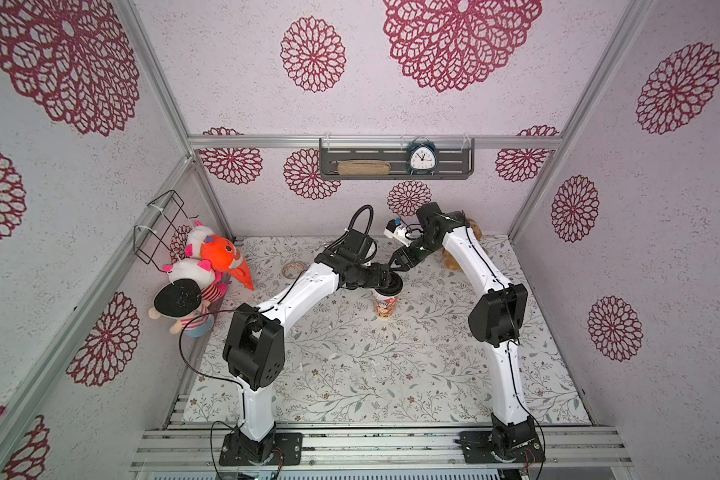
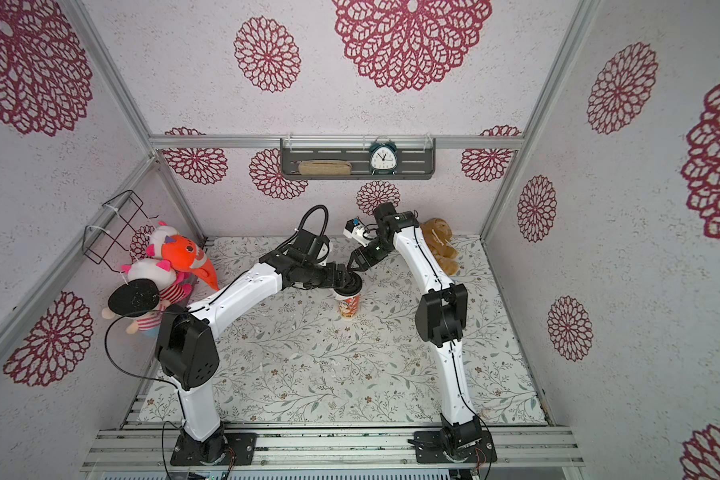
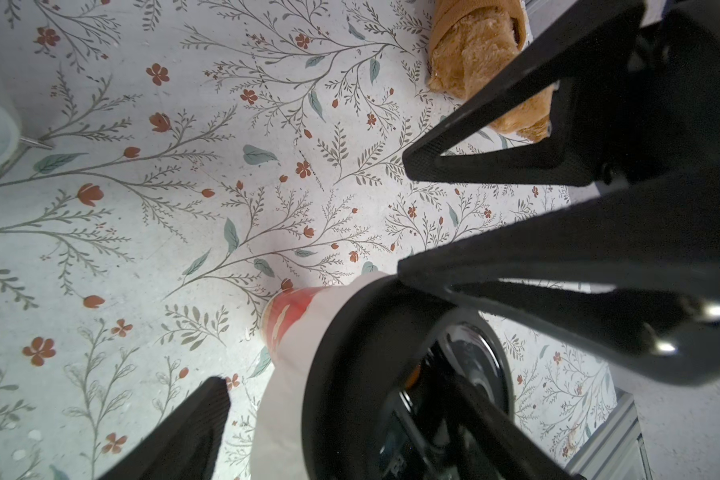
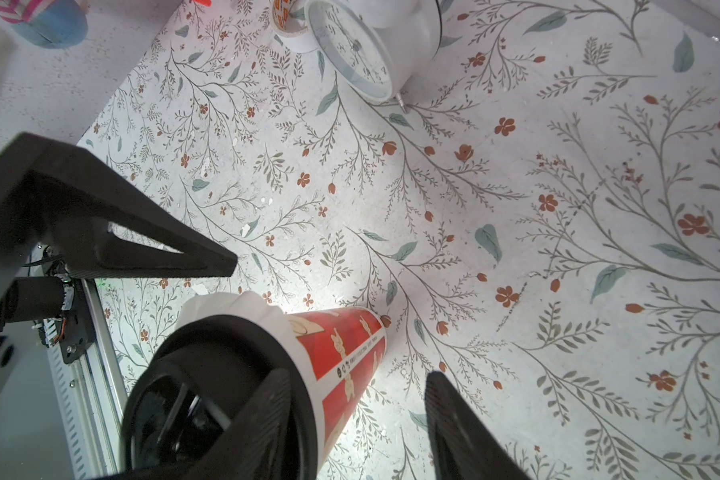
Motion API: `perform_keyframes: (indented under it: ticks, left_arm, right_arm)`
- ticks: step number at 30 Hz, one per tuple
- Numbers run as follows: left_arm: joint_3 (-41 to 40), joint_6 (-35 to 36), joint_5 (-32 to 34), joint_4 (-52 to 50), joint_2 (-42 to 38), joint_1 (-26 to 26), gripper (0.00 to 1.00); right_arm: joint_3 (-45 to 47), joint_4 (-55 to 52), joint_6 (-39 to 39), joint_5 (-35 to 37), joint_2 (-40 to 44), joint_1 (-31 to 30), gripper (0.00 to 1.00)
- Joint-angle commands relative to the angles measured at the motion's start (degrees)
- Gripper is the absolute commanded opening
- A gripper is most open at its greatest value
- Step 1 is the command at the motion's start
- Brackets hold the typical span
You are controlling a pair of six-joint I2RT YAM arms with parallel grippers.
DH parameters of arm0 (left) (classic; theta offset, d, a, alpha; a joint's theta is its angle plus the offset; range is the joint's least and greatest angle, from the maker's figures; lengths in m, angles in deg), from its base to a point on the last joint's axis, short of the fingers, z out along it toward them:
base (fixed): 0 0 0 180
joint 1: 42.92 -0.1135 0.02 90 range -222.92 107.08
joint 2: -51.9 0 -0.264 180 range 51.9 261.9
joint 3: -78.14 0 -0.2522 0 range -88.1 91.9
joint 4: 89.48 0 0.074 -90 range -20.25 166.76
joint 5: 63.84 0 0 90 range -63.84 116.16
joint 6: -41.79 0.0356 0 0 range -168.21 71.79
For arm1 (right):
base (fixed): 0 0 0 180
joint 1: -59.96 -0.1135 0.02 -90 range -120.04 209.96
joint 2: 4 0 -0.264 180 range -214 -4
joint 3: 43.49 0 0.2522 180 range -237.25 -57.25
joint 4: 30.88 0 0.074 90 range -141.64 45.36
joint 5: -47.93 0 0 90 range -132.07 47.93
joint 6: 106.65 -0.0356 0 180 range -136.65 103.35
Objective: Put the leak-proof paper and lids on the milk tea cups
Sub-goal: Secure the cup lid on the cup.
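The left gripper (image 1: pixel 385 281) is reaching in from the left and sits at the top of the cup (image 1: pixel 386 309), with its jaws wide apart astride a black lid (image 1: pixel 393 287). In the left wrist view one of its fingers (image 3: pixel 192 428) shows just beside the hanging edge of the paper, and a dark bar, probably its other finger, lies across the top of the lid (image 3: pixel 350 374). Whether the gripper actually has hold of the lid cannot be told.

The round white paper (image 3: pixel 292 365) is draped over the rim of the cup. It is caught under the lid, and its edge folds down over the upper part of the red printed wall (image 4: pixel 341 349). The right wrist view shows the same white skirt (image 4: pixel 225 303) sticking out from beneath the lid's rim. The cup stands upright on the flowered surface (image 1: pixel 350 365), about midway between the two arms and a little toward the back wall.

Just right of and behind the lid, the right gripper (image 1: pixel 395 267) points down at it with its jaws partly open and nothing between them. Its fingers (image 3: pixel 474 162) are close above the lid's edge. Whether the lower finger touches the lid is unclear.

Farther right, a brown plush toy (image 2: pixel 439 245) lies at the back of the surface behind the right arm.
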Motion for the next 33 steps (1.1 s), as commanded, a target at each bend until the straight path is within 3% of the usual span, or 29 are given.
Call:
perform_keyframes:
  ticks: [1,17,26,30,33]
  left_arm:
    - [-4.20,2.18,3.78,-8.65,3.53,0.30,0.85]
    - [-5.57,1.87,3.75,-8.08,3.25,0.10,0.84]
    - [-6.68,1.10,4.11,-7.84,3.27,0.10,0.84]
    - [-7.36,0.90,4.62,-7.75,1.04,0.12,0.84]
    - [-7.72,0.46,4.75,-7.64,0.60,0.08,0.84]
  right_arm:
    - [0.69,-5.54,0.43,3.02,-2.26,-1.60,0.55]
    - [8.88,-4.22,1.82,3.75,0.58,-4.77,0.54]
    - [9.88,12.11,-21.53,10.06,8.92,-1.09,0.61]
    - [10.27,14.17,-31.50,16.72,13.96,-1.10,0.63]
    - [15.40,15.02,-37.55,22.67,19.50,-1.81,0.63]
